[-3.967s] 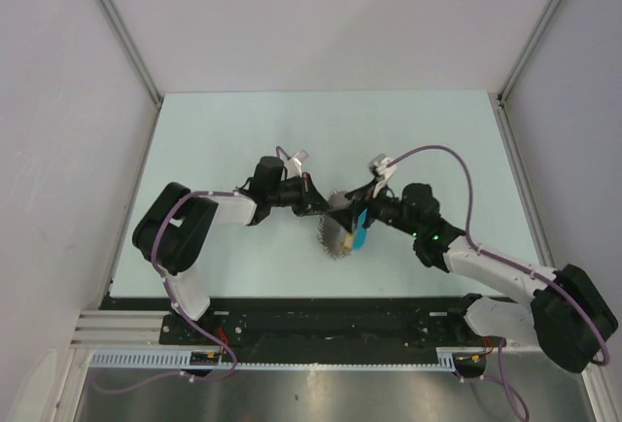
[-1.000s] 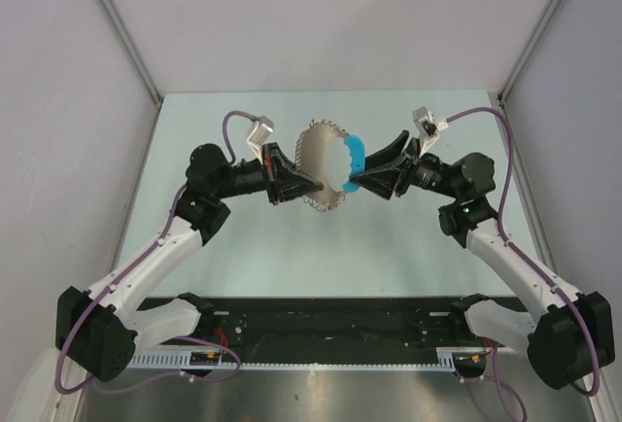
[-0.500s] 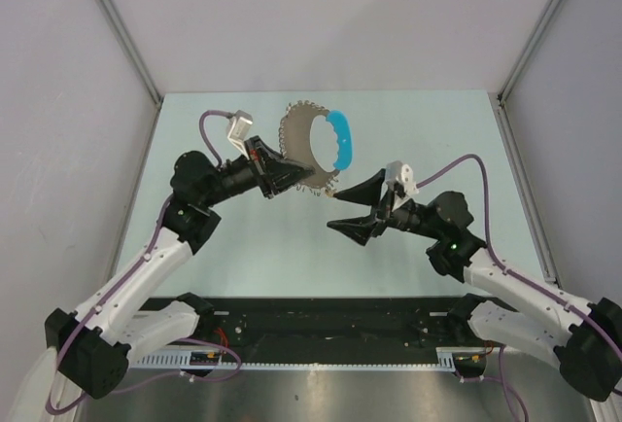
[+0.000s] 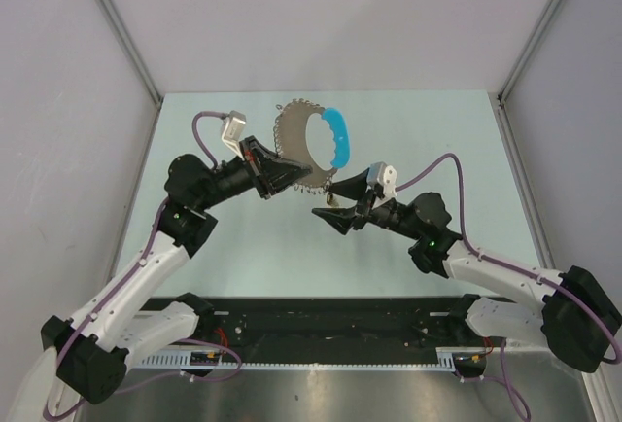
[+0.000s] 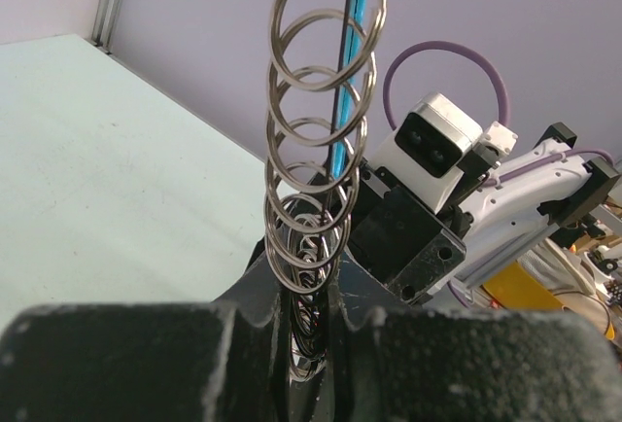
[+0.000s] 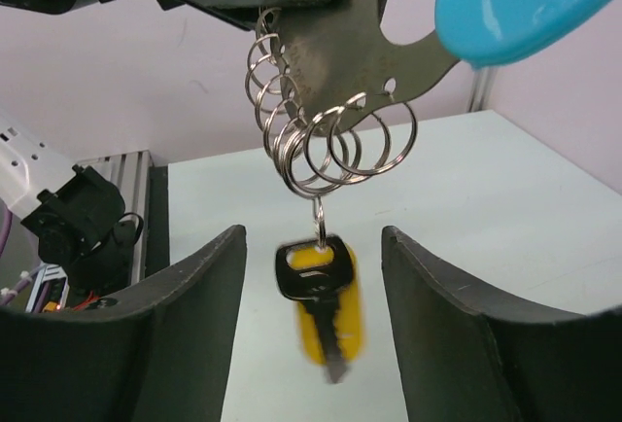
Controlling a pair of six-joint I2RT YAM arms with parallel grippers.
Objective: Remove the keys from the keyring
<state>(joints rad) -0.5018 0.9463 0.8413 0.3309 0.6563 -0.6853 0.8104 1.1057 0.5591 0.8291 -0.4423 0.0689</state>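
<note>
Now the left pincer (image 4: 292, 177) pinches the keyring (image 4: 283, 135) at its 7 o'clock, and the right pincer (image 4: 328, 202) is spread at 5 o'clock.

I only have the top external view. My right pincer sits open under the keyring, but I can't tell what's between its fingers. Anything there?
Observer: Yes. The right wrist view shows one black-headed key, with a yellow piece behind it, hanging between the fingers of the open right pincer, touching neither.
Operator: What does it hang from?
Observer: A cluster of small split rings threaded through holes in the flat metal band of the keyring.
Operator: Any other keys?
Observer: None that I can see. In the left wrist view, the split rings stacked along the keyring look bare.
</note>
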